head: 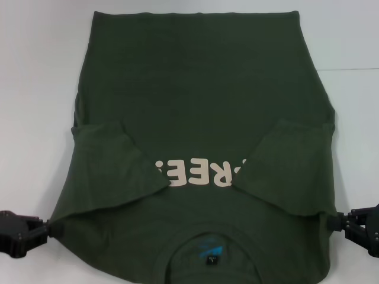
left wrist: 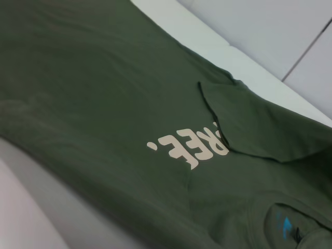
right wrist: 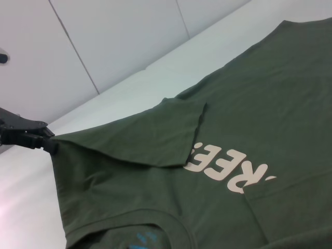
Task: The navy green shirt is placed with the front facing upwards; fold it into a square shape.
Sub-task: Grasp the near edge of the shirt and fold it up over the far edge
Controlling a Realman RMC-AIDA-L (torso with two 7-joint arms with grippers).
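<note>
Now | left pincer (head: 48, 225), right pincer (head: 331, 222) pinching navy green shirt (head: 201, 89) shoulders | white table (head: 35, 71)

Both the left gripper (head: 46, 225) and the right gripper (head: 334, 221) are black, blocky and angular, with what may be small screws on their housings.

White table (head: 35, 71) under everything, plain matte top, showing bare on both sides and at the far edge. Beyond it in my wrist views, a pale wall (right wrist: 119, 36) of flat panels split by thin dark seams (left wrist: 306, 49). Can't tell the panel material.
</note>
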